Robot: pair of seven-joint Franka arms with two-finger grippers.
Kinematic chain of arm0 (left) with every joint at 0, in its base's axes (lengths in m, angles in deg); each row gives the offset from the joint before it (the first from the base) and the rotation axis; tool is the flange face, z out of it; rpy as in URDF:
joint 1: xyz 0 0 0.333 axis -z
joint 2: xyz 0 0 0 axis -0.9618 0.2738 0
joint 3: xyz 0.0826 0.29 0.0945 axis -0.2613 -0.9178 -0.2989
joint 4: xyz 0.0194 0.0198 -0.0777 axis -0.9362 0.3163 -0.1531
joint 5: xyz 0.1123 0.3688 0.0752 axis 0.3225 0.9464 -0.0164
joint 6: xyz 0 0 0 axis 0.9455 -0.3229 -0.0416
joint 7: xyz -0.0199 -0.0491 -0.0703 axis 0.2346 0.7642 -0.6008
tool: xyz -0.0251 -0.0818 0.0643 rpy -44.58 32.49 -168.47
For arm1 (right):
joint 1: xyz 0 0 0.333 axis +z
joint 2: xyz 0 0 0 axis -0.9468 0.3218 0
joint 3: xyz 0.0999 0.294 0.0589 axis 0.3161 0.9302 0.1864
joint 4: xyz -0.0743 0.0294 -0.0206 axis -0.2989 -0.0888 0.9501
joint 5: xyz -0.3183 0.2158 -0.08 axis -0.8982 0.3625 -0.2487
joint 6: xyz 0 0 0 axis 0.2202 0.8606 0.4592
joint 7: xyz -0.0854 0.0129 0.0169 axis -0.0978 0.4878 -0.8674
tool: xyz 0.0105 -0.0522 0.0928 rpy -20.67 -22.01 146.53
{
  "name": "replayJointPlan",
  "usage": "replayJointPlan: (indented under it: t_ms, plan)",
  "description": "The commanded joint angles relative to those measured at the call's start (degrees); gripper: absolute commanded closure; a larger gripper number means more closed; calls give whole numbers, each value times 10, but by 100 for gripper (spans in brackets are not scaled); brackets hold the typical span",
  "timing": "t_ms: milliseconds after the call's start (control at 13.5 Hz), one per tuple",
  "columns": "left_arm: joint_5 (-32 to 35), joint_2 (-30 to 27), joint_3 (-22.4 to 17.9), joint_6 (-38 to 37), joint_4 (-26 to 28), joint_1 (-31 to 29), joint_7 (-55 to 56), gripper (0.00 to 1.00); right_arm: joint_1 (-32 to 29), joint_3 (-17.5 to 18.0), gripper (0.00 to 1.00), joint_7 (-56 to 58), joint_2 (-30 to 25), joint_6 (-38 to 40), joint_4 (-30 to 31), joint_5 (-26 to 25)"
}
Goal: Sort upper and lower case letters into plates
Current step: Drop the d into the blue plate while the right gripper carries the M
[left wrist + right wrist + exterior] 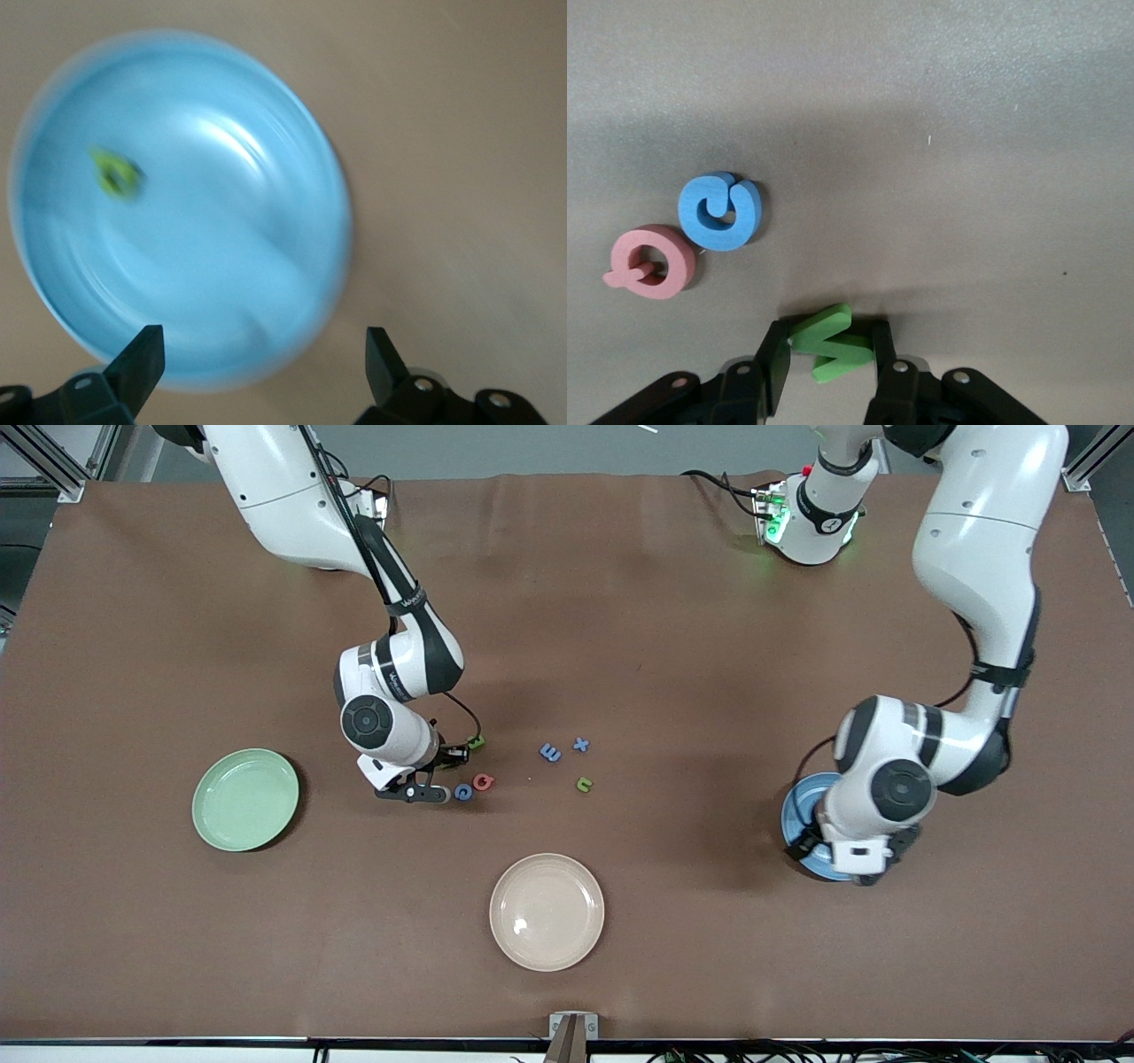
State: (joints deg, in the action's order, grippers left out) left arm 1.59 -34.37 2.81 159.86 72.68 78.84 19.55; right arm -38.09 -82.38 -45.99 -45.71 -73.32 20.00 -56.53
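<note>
My right gripper [827, 354] is low over the table, shut on a green zigzag letter [833, 343] whose edges touch both fingers; the same letter [477, 742] shows in the front view. Close beside it lie a blue c [718, 211] and a red Q [651, 261]. Toward the left arm's end lie a blue E [550, 753], a blue x [580, 745] and a green n [584, 784]. My left gripper [263, 354] hangs open and empty over the rim of the blue plate [266, 266], which holds one green letter [117, 173]. The mint green plate [245, 799] holds nothing.
A cream-beige plate [547, 911] sits nearer the front camera than the letters, midway along the table. The blue plate [800, 806] is partly covered by the left arm's wrist in the front view. Brown cloth covers the table.
</note>
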Motion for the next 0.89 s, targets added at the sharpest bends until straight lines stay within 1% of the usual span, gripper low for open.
replayJointPlan:
  t_ms: [0, 148, 222, 296, 369, 443, 591, 665, 813]
  plan:
    - [-1, 2, 7, -8, -22, 54, 44, 0, 3, -3, 73, -4, -17, -6, 18, 9]
    - [-13, 24, 6, 0, -40, 105, 103, 2, -6, -10, 73, 3, -54, 30, 18, 2]
    - [-13, 35, 6, 9, -50, 130, 137, 3, -13, -25, 73, 6, -74, 56, 18, -6]
    - [-14, 45, 5, 23, -57, 145, 162, 4, -16, -44, 73, 18, -95, 81, 18, -25]
    - [-16, 53, 5, 40, -58, 157, 183, 7, -20, -64, 73, 47, -110, 101, 18, -49]
    - [-16, 58, 5, 55, -58, 177, 208, 9, -29, -84, 73, 88, -125, 117, 18, -60]
    - [-16, 78, 5, 82, -69, 207, 270, 14, -59, -111, 73, 180, -138, 124, 29, -61]
    - [-15, 88, 5, 83, -80, 220, 310, 16, -76, -122, 73, 221, -140, 122, 38, -62]
    - [-15, 117, 2, 89, -118, 247, 379, 20, -114, -130, 73, 275, -140, 114, 50, -62]
